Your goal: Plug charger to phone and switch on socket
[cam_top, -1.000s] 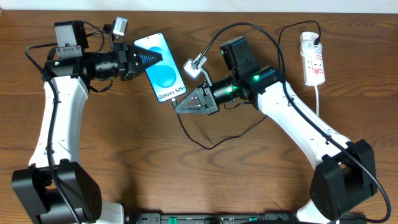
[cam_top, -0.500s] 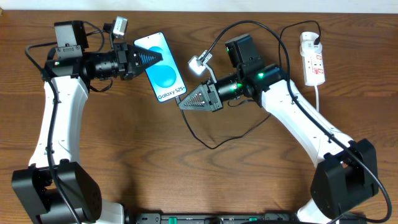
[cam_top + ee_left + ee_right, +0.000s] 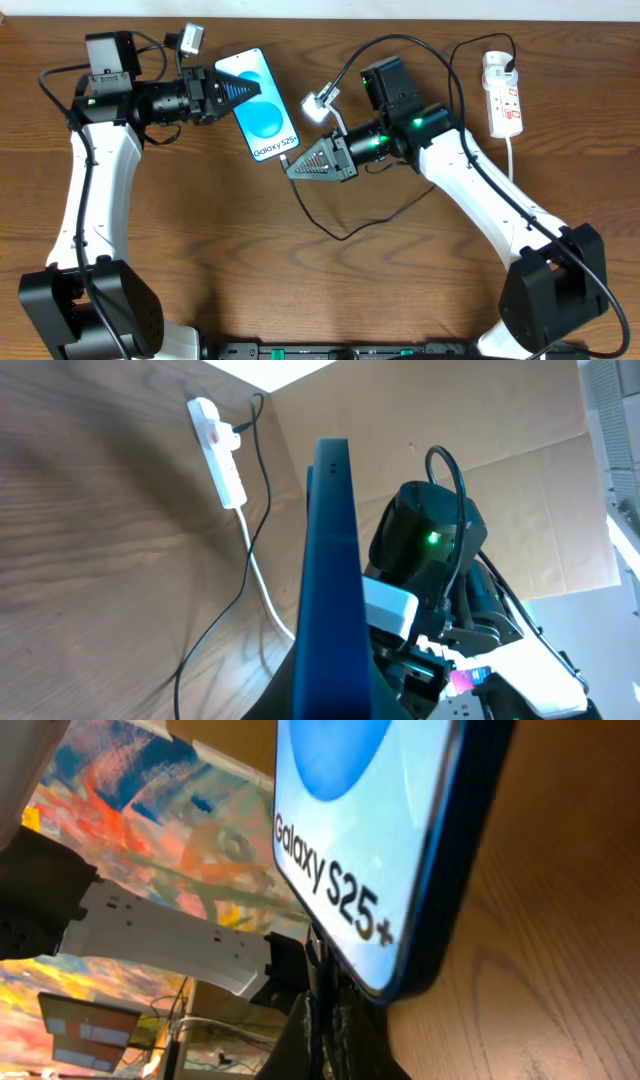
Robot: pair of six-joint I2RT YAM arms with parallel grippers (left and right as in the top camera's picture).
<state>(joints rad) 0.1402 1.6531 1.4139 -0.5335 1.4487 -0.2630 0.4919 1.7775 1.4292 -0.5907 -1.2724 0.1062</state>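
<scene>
The phone [image 3: 262,118] shows a light-blue screen with "Galaxy S25+" text and is tilted, its lower end well above the table. My left gripper [image 3: 240,93] is shut on its upper left edge; the left wrist view shows the phone [image 3: 335,560] edge-on. My right gripper [image 3: 293,168] is shut on the charger [image 3: 340,236] near its free end, just below the phone's bottom end. In the right wrist view the thin black cable [image 3: 320,1010] runs between the fingers under the phone [image 3: 370,820]. The plug tip shows in the overhead view. The white socket [image 3: 503,95] lies at the far right.
The charger cable loops across the table's middle under the right arm and runs up to a black plug in the socket. The socket's white cord [image 3: 512,160] trails toward the front. The socket [image 3: 218,450] also shows in the left wrist view.
My right gripper has moved slightly to the right with the cable, still just below the phone's bottom end. The left gripper and phone have stayed in place.
</scene>
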